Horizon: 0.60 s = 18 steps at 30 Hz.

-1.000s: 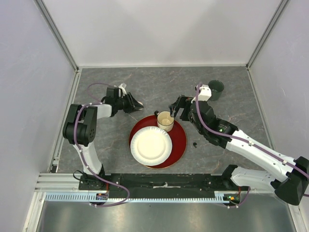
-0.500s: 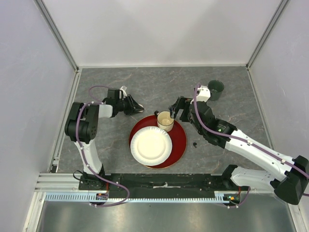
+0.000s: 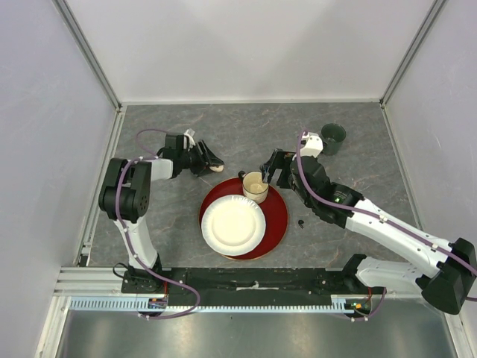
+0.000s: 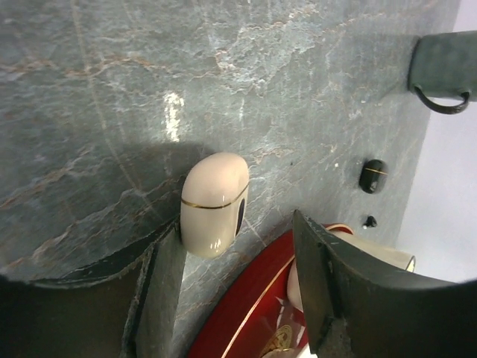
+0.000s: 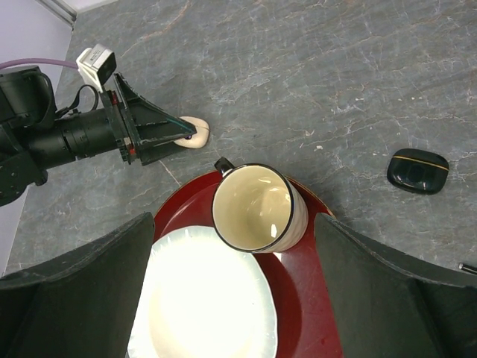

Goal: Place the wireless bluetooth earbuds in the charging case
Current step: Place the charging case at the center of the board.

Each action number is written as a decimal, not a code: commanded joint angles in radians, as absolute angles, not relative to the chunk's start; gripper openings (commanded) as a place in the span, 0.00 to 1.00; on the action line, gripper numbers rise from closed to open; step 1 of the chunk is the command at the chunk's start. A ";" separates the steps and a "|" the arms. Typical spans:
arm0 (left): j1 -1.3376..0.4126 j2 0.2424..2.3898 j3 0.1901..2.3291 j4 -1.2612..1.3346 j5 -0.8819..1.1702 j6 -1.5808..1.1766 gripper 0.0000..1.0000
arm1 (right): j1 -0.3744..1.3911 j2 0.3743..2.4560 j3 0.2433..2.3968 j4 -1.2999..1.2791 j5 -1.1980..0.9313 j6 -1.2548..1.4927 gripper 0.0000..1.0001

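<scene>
Left wrist view: left gripper (image 4: 235, 230) released around the charging case (image 4: 215, 203), right gripper (image 5: 235, 220) gaping too; an off-centre squeeze could skid it against the red tray (image 4: 246, 313) at five o'clock.

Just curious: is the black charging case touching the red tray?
Apart. The right wrist view shows bare grey table between the black charging case and the red tray.

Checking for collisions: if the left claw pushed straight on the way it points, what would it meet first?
The white case, lying on the table just ahead of the left claw's parted fingertips and close against one of them. Whether it already touches that finger is unclear.
</scene>
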<state>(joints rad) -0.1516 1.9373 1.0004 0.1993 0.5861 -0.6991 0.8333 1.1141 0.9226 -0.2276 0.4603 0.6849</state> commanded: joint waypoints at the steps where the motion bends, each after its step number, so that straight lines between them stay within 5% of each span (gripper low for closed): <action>1: -0.135 1.859 1.009 0.078 0.451 -0.611 0.66 | 0.827 1.112 0.920 -0.218 0.465 0.686 0.95; 18: -0.121 1.446 0.893 -0.063 0.264 -0.486 0.68 | 0.594 1.238 0.937 -0.344 0.450 0.698 0.96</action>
<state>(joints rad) -0.1238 1.6051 0.9070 -0.0505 0.3172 -0.5602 0.6785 1.1992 0.9230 -0.3153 0.4969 0.6876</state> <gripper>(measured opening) 0.680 0.961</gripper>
